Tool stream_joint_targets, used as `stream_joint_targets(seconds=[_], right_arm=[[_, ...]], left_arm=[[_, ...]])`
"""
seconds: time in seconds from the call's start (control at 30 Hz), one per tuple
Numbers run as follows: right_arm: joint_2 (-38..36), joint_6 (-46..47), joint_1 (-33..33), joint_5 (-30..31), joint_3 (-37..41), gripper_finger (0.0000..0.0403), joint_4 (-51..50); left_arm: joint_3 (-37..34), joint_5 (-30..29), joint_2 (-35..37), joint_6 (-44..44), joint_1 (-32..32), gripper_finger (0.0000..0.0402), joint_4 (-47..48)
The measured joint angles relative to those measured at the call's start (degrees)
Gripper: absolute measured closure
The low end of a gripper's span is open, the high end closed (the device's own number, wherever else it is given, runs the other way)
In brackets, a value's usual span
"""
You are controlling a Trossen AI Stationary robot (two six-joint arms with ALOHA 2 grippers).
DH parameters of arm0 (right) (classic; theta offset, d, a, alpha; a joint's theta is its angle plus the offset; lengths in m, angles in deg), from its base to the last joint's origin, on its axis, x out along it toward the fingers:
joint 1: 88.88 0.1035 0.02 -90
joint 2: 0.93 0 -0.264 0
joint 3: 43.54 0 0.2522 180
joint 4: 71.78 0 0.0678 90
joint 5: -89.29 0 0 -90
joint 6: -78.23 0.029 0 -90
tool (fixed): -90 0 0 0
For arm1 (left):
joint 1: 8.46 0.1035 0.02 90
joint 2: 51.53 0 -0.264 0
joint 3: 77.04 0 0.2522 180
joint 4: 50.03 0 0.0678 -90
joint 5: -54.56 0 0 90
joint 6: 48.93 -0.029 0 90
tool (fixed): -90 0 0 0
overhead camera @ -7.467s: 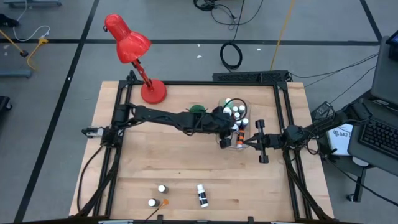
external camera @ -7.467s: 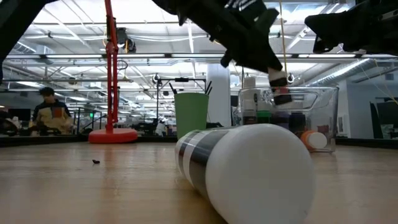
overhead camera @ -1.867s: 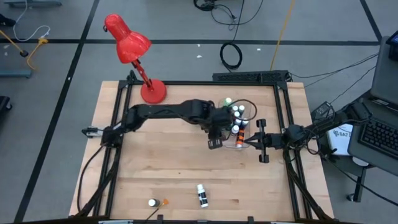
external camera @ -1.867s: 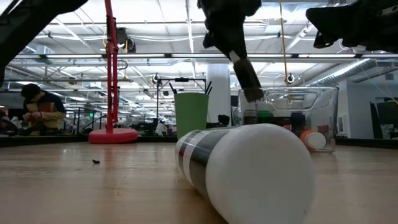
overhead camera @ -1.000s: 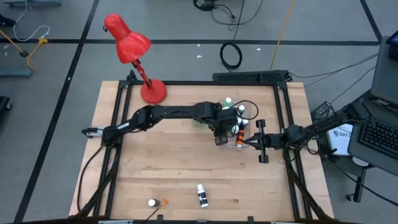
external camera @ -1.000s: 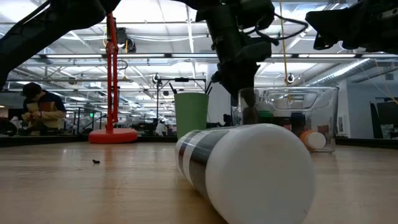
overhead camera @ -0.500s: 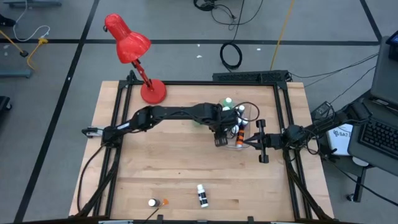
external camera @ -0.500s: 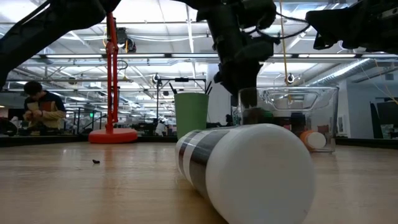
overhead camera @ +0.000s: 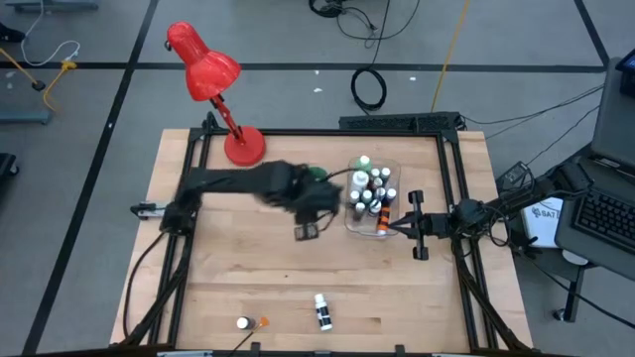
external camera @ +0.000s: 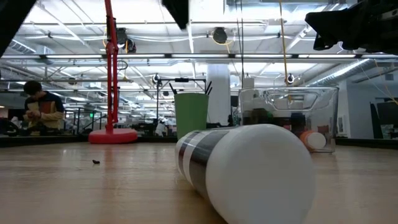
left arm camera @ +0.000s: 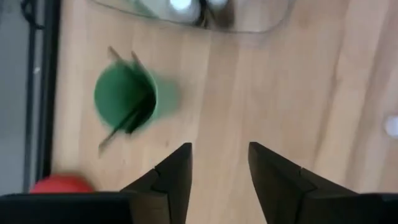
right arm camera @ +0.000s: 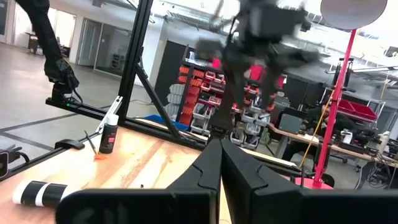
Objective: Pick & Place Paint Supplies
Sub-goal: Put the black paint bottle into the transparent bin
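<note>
The left gripper (overhead camera: 307,231) hangs over bare wood near the middle of the surface (overhead camera: 228,288), its fingers spread with nothing between them — the left wrist view shows open wood in the gap, with the green cup (left arm camera: 126,99) and the rim of the clear bin (left arm camera: 249,18) beyond. What is left to collect lies toward the front edge, well apart from that gripper: a banded bottle (overhead camera: 321,311) on its side, its long axis running roughly front to back in the high view, and farther left a small white-capped bottle (overhead camera: 242,323) with an orange item (overhead camera: 263,322) just beside it. The left gripper is the nearer one, by my reading, and the wood between it and these pieces is open, so a reach toward the front meets nothing; the bottle's side-on lie suggests closing across its narrow width. The low view has that bottle close to the lens, so it sits near the front edge with plenty of room behind it. The right gripper (overhead camera: 397,227) waits pressed together at the right side of the clear bin (overhead camera: 350,224), which holds many capped bottles.
</note>
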Motion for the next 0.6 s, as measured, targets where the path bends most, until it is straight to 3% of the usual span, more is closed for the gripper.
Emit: stream_joint_targets(seconds=[0.17,0.23,0.33,0.43,0.6], right_arm=[[-0.04,0.12,0.01,0.0,0.0,0.0399,-0.16],[0.12,0.55,0.02,-0.03,0.01,0.0399,-0.18],[0.39,0.94,0.0,-0.02,0.01,0.0399,-0.32],[0.39,1.05,0.0,0.0,0.01,0.0399,-0.06],[0.39,1.05,0.02,0.0,-0.01,0.0399,0.07]], left_arm=[[-7.13,2.9,11.27,1.85,-9.88,0.0296,-1.45],[-12.52,0.35,16.57,6.35,-14.56,0.032,-0.92],[-23.41,-8.24,24.49,14.26,-21.21,0.0361,-6.63],[-35.51,-11.69,32.37,21.61,-28.39,0.0394,-11.39],[-55.07,-15.2,41.38,28.36,-38.35,0.0387,-27.61]])
